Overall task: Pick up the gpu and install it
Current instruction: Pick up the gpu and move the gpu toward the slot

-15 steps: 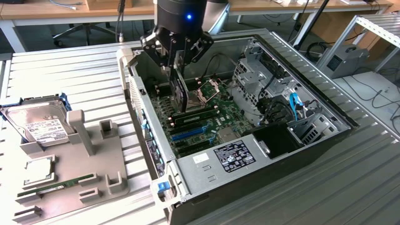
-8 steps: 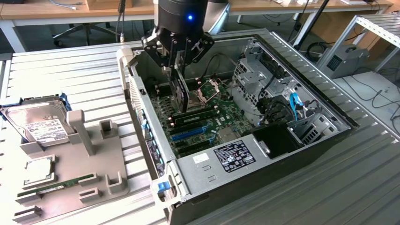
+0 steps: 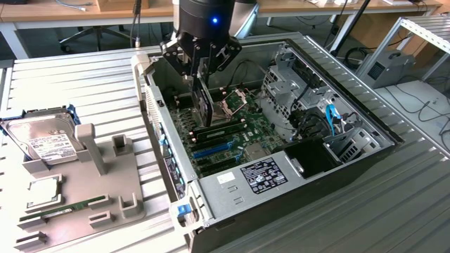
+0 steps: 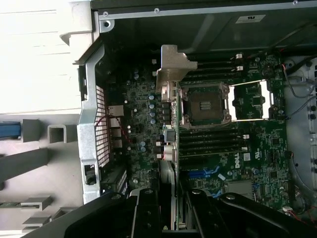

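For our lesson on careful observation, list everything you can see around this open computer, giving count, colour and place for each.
computer case: one, black and silver, open, centre
motherboard: one, green, inside the case
power supply: one, silver, labelled, case's near end
cable: one, blue, inside the case, exterior view's right
holder: one, grey, exterior view's left
hard drive: one, silver, at the holder's far end
RAM stick: one, green, on the holder's near end
gpu: one, black, upright above the motherboard, in the gripper
gripper: one, black, shut on the gpu
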Controlling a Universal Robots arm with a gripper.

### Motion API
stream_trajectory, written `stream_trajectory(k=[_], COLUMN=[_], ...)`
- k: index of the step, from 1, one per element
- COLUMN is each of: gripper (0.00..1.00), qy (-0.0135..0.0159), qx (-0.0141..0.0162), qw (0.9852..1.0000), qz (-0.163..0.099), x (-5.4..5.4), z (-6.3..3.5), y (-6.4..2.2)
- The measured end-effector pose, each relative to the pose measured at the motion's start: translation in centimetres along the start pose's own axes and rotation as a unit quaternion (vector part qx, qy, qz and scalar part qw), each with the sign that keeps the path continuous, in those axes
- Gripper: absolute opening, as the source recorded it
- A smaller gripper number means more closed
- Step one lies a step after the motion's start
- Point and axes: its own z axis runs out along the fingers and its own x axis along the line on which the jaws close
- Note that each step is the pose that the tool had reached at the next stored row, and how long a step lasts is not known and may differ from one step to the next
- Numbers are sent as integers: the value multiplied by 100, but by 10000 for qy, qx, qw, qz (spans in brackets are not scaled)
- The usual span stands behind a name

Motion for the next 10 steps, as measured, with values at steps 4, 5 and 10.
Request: stream_trajectory(k=[4,5,10], gripper=[26,26,26], qy=[0,0,0], qx=[0,0,0], qw=[10000,10000,10000], qz=[0,0,0], x=[-7,-9,-18], z=[6,7,14], y=[0,0,0])
